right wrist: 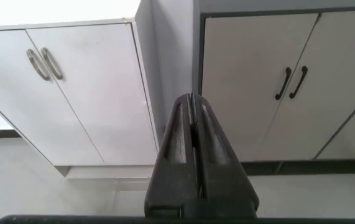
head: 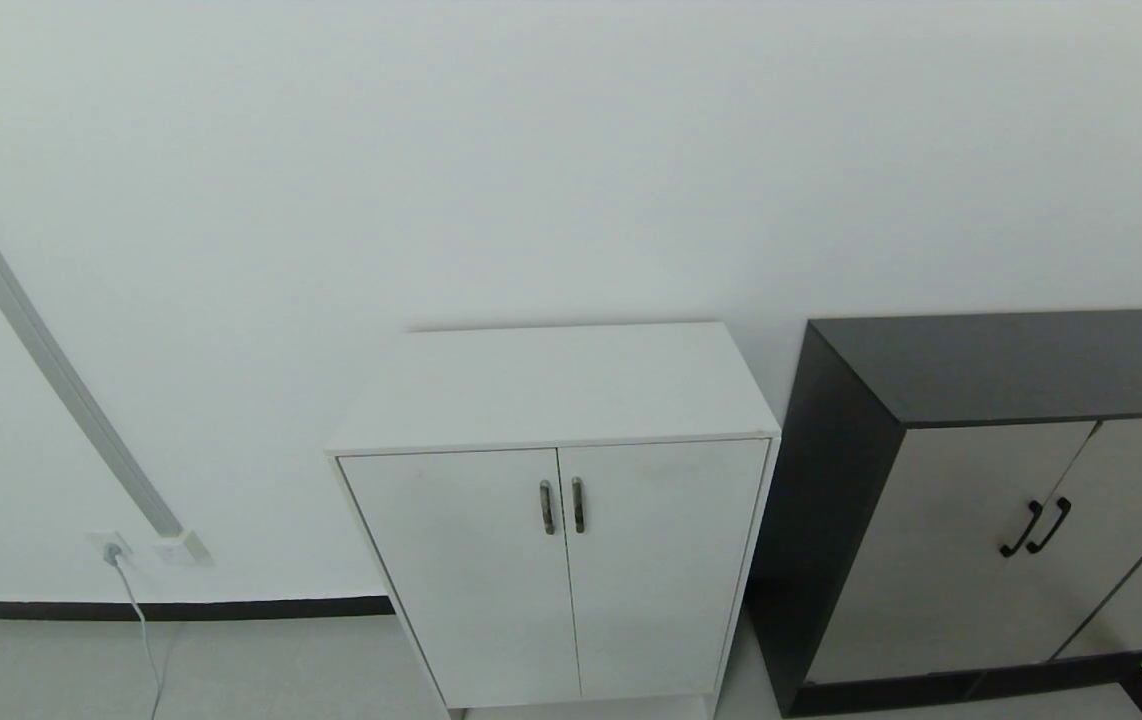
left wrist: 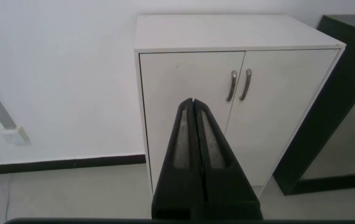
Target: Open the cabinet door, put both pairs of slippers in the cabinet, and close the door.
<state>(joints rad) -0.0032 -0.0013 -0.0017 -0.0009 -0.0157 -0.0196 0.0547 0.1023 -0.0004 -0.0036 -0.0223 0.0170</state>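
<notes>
Left claw (left wrist: pixel 193 102) and right claw (right wrist: pixel 193 98) are both clenched empty, facing the white cabinet (head: pixel 551 390), doors (head: pixel 661 560) shut, dark cabinet (head: pixel 981 370) just beside.

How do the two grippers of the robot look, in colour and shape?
The left gripper and the right gripper look alike: black, with two long fingers that taper from a broad base to a narrow tip. Each finger has a greyish, recessed panel along its length.

White cabinet (head: pixel 551 400), grey handles (head: pixel 547 507); black cupboard (head: pixel 831 480) with grey doors (head: pixel 961 600).
</notes>
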